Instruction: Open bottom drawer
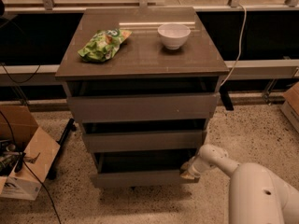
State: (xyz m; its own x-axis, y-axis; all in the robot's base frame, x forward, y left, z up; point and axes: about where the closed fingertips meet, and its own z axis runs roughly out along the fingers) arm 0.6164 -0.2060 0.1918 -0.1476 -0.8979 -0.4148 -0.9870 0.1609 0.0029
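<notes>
The pincer sits at the right end of the bottom drawer, lowest of three and clearly pulled out, its front stretching leftward; whether the pincer is clamped cannot be told.

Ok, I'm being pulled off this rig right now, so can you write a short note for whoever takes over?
The gripper is low, at the right end of the front of the bottom drawer, against its top edge.
Bottom drawer: lowest of three; a dark gap shows behind its front, so it is clearly pulled out.
Done: gripper placed at the drawer.
Left: make sure the gripper is free of the drawer and move away; whether it is clamped cannot be told.
A green bag and a white bowl sit on the cabinet top, not involved.
</notes>
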